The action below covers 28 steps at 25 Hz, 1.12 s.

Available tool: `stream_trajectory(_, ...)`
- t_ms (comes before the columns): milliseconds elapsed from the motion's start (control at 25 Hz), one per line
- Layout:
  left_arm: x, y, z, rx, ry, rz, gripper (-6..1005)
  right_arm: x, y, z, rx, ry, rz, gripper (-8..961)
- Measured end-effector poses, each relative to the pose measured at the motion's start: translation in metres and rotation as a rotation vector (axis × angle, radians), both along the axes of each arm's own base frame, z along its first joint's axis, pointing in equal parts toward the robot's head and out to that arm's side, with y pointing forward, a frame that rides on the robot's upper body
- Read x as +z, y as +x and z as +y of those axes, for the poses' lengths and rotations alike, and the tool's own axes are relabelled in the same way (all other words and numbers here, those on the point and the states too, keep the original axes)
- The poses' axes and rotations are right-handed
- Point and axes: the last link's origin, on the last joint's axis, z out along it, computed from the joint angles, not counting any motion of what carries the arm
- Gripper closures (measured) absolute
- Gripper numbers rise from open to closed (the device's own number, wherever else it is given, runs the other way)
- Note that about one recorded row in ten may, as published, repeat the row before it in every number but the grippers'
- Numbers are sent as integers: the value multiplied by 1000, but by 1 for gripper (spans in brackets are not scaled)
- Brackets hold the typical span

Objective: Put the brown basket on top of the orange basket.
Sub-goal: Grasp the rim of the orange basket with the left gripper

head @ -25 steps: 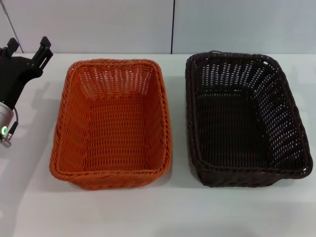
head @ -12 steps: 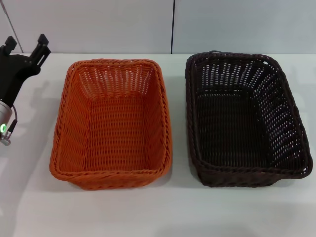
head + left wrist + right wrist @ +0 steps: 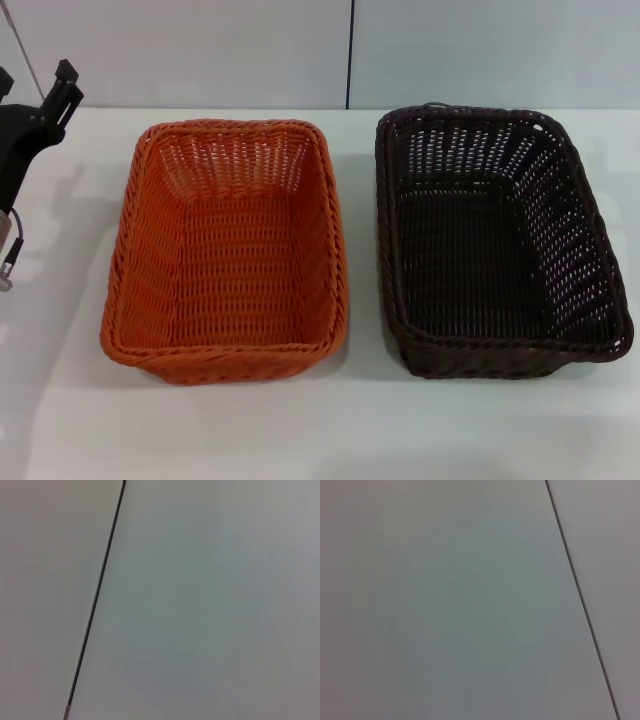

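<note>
The orange basket (image 3: 228, 250) stands on the white table (image 3: 350, 430) at the left of centre. The brown basket (image 3: 495, 240) stands to its right, a narrow gap between them. Both are upright and empty. My left gripper (image 3: 34, 86) is at the far left edge of the head view, raised above the table and apart from the orange basket, its fingers spread open with nothing between them. My right gripper is out of view. Both wrist views show only plain wall.
A pale wall with a dark vertical seam (image 3: 350, 55) rises behind the table. The same kind of seam shows in the left wrist view (image 3: 97, 595) and the right wrist view (image 3: 580, 595). Bare table lies in front of the baskets.
My left gripper has moved left and slightly up, farther from the orange basket and partly out of the head view. The baskets have not moved.
</note>
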Motion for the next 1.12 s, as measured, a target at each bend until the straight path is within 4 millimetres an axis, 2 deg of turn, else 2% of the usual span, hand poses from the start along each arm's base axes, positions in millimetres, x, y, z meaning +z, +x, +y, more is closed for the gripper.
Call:
stream_trajectory(200, 3, 9, 7, -42, -23, -19, 147, 1, 4, -3, -13, 6, 7, 329)
stream_trajectory(280, 9, 14, 17, -50, -43, -56, 150, 1, 5, -3, -14, 6, 12, 330)
stream_trajectory(320, 17, 20, 29, -48, -80, -94, 152, 1, 5, -3, -9, 4, 32, 330)
stream_trajectory(360, 17, 20, 29, -48, -80, -94, 153, 1, 5, -3, -9, 4, 32, 330)
stream_trajectory(480, 30, 36, 50, -50, -160, -87, 158, 3, 9, -5, -3, 0, 59, 332)
stream_trajectory(640, 32, 41, 56, -48, -184, -73, 164, 6, 14, -8, -11, 3, 60, 334)
stream_trajectory(680, 38, 63, 72, -35, -274, -15, 165, 6, 15, -9, -15, 4, 59, 334)
stream_trajectory(720, 41, 76, 78, -26, -326, 27, 167, 7, 17, -11, -19, 6, 58, 335)
stream_trajectory(800, 42, 79, 79, -21, -338, 44, 170, 7, 18, -11, -23, 6, 57, 335)
stream_trajectory(840, 48, 101, 83, -31, -416, 105, 171, 7, 19, -12, -25, 8, 57, 336)
stream_trajectory(1040, 58, 123, 81, -57, -548, 156, 179, 10, 22, -13, -32, 17, 53, 338)
stream_trajectory(1120, 63, 132, 79, -48, -676, 207, 182, 12, 22, -13, -30, 20, 45, 339)
